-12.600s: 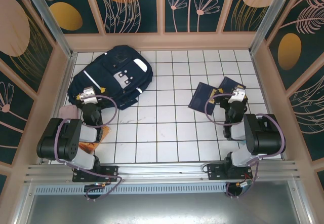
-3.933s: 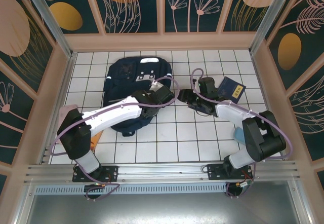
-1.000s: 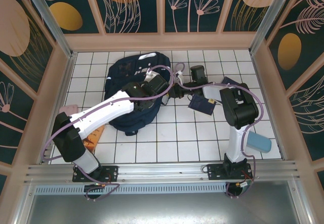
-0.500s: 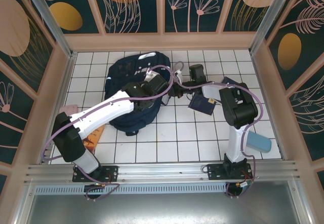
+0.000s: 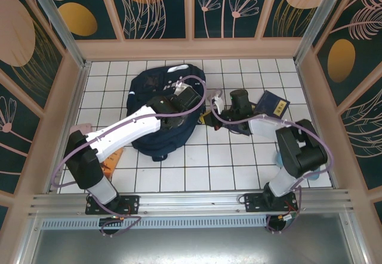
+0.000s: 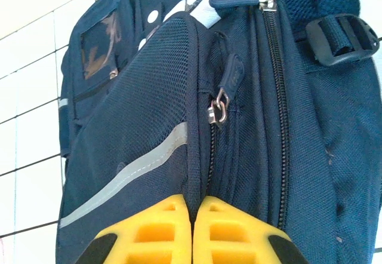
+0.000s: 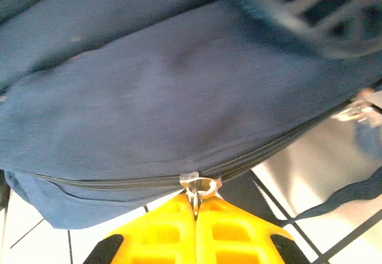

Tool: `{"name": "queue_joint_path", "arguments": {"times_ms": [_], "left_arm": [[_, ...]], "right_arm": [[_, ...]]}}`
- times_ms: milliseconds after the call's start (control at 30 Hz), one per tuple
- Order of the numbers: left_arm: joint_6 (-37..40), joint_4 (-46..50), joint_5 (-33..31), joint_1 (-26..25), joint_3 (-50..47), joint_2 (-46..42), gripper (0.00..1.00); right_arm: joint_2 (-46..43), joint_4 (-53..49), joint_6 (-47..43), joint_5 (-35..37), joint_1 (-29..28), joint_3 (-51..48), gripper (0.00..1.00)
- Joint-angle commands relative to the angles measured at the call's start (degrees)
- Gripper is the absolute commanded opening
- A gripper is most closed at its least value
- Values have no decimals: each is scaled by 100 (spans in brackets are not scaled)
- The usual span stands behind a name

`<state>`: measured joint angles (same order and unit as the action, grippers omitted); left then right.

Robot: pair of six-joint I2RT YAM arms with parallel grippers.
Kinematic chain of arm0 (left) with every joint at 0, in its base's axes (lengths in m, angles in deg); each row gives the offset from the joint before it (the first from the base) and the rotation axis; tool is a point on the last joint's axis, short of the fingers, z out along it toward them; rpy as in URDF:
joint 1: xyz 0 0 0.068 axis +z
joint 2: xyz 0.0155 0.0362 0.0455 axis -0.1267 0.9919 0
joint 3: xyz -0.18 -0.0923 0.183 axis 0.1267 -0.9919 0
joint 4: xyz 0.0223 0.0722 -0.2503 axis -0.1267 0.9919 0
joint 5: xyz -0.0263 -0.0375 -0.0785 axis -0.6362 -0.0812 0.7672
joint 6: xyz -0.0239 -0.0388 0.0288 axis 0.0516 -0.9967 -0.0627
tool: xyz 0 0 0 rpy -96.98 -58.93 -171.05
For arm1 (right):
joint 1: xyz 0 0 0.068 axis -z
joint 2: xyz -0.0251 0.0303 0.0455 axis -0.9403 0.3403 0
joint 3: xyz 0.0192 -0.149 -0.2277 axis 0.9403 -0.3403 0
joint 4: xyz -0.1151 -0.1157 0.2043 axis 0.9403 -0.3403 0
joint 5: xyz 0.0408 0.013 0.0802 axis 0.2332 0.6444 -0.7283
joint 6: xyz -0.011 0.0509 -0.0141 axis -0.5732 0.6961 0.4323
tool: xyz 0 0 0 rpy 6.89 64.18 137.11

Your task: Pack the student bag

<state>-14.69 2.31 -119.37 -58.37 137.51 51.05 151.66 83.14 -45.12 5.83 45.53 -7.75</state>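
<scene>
The student bag (image 5: 152, 111), navy with a pale stripe, lies on the white tiles left of centre. My left gripper (image 5: 194, 104) reaches over its right side. In the left wrist view that gripper (image 6: 192, 203) is shut on a raised seam of the student bag (image 6: 137, 132), below a metal zipper pull (image 6: 219, 110). My right gripper (image 5: 207, 117) sits at the bag's right edge. In the right wrist view it (image 7: 196, 205) is shut on a metal zipper pull (image 7: 200, 186) at the end of a long closed zipper on the student bag (image 7: 179, 97).
A flat navy book (image 5: 274, 104) lies at the right and another (image 5: 237, 125) is partly under the right arm. An orange item (image 5: 111, 158) lies near the left arm's base. A light blue item (image 5: 278, 155) peeks from behind the right arm. Wooden walls ring the tiles.
The right gripper's jaws have closed onto the zipper pull. The right arm has swung its elbow toward the front and right, now covering the light blue item. The left gripper keeps its hold.
</scene>
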Motion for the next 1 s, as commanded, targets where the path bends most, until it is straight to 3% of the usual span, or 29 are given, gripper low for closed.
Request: {"name": "queue_joint_path", "arguments": {"times_ms": [0,233,400,500,600,667,833,967], "left_arm": [[-178,-780,-64,48,360,149,0],[-257,-1241,589,72,813,656,0],[-358,-1552,1296,189,974,874,0],[-322,-1703,1922,308,976,906,12],[-288,-1584,2084,399,937,871,40],[-174,-1537,1996,443,794,745,48],[518,-1581,2171,463,67,360,58],[1001,-1582,1960,465,-471,14,58]], "right_arm": [[-572,182,232,544,-380,-401,4],[-1637,719,895,1296,-1222,-1353,3],[-2063,861,1226,1806,-1258,-1706,2],[-2209,659,1413,2045,-1014,-1631,1],[-2329,573,1571,2088,-711,-1549,1],[-2349,562,1720,1997,-434,-1510,1],[-2220,537,1902,1847,-18,-1433,1],[-2114,461,1804,1834,23,-1362,1]]}}
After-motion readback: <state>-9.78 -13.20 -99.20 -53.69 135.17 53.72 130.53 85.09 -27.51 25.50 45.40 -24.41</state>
